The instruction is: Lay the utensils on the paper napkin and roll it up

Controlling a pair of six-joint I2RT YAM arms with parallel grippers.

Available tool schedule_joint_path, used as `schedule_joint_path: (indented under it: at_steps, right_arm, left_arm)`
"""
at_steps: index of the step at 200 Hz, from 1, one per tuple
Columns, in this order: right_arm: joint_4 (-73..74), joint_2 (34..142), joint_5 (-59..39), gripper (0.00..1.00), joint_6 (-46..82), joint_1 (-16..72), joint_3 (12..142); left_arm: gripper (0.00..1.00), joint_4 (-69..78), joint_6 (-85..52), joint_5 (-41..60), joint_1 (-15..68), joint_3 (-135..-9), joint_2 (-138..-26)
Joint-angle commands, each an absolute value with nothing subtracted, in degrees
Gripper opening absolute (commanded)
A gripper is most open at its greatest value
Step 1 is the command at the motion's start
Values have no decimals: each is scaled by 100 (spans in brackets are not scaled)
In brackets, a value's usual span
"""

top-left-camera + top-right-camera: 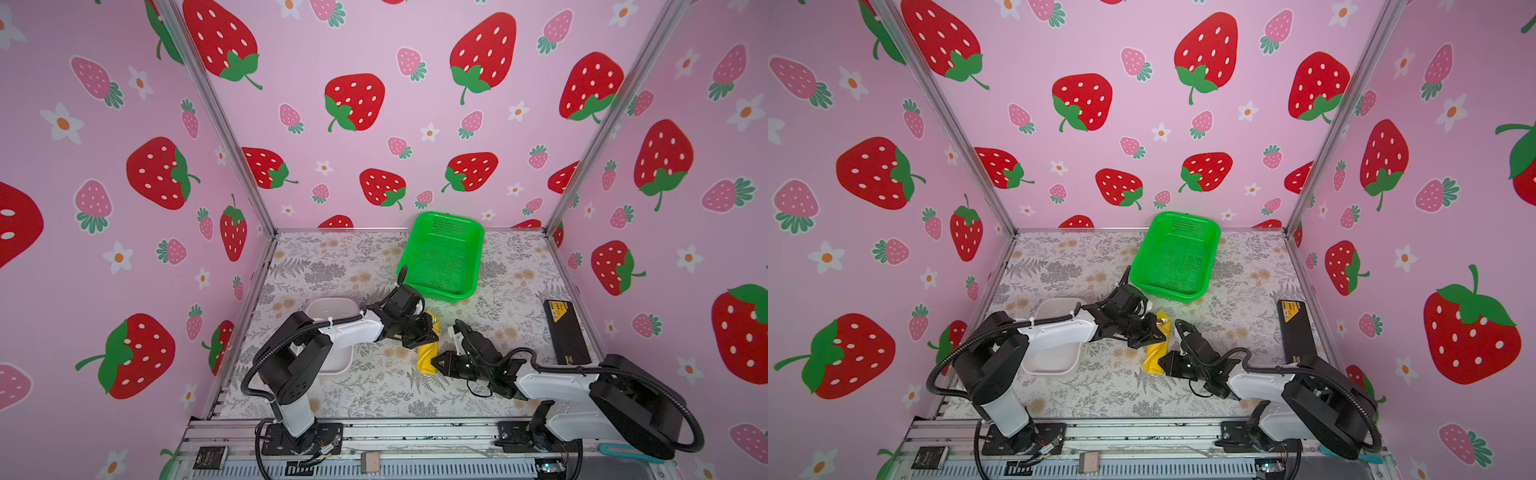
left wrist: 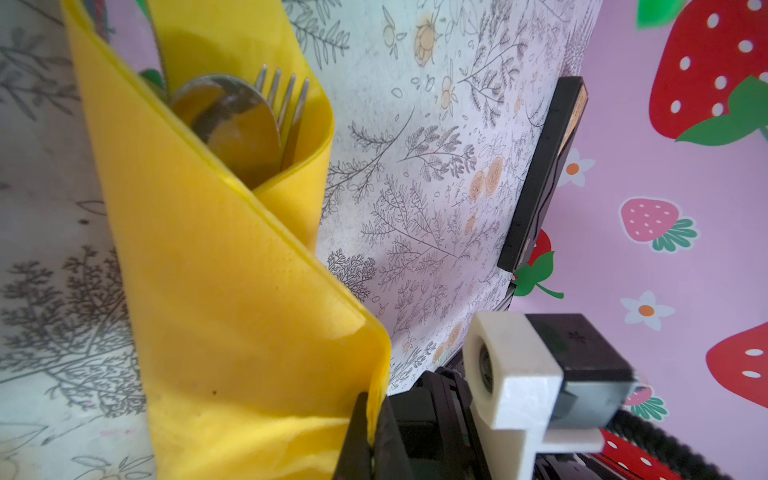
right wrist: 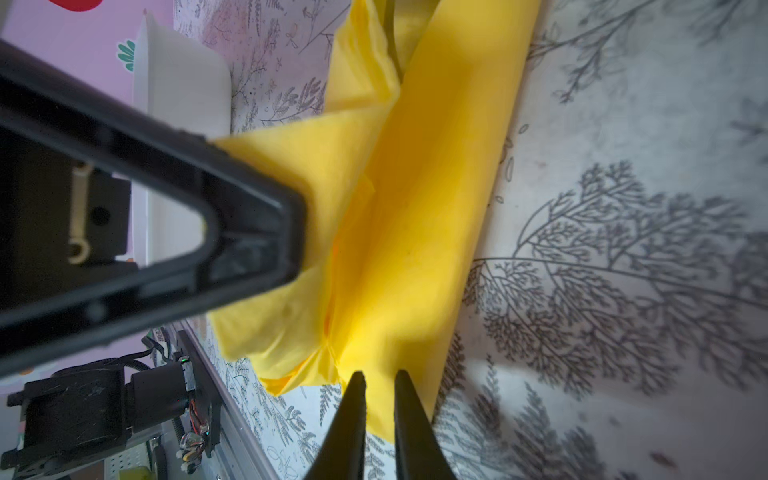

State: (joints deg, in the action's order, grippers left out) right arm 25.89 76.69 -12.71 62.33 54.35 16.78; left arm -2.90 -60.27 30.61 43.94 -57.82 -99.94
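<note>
The yellow paper napkin (image 1: 427,358) (image 1: 1154,357) lies mid-table, folded into a long loose roll around the utensils. A spoon bowl (image 2: 237,120) and fork tines (image 2: 286,95) stick out of its far open end; the handles are hidden inside. My left gripper (image 2: 372,399) (image 1: 422,332) is shut on the edge of the napkin's upper flap (image 2: 232,291), holding it up off the roll. My right gripper (image 3: 380,374) (image 1: 439,363) sits at the near end of the roll (image 3: 436,208), jaws a narrow gap apart. Whether paper is nipped between them is not visible.
A white tray (image 1: 332,305) sits under the left arm. Behind the roll, a green mesh basket (image 1: 480,257) sits flat near the back wall. A black box (image 1: 565,332) lies along the right edge. Pink strawberry walls close in three sides.
</note>
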Motion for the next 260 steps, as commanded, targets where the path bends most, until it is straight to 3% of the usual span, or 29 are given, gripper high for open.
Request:
schedule_joint_path:
  at_steps: [1,141,195,224,260]
  right_arm:
    - [2868,7897,-1441,16,6320,5411,1657]
    - [2777,8138,-1481,16,6192,5401,1584]
    - [2723,7654,-1377,17,6283,5396,1479]
    - [2287,7113,-1137,21,6375,5393,1398]
    - [1900,6372,-828,33,6558,5390,1229]
  left_arm:
    - [0,-300,-6038,3173,4421,-6038,-10052]
    - [0,-256,-6187,3316,4709,-6485,-10492]
    - [0,-264,-6205,3244,4702,-6481,-10547]
    - [0,-273,-6205,3234,4707,-6512,-10573]
    - [0,-281,-6188,3221,4696,-6522,-10600]
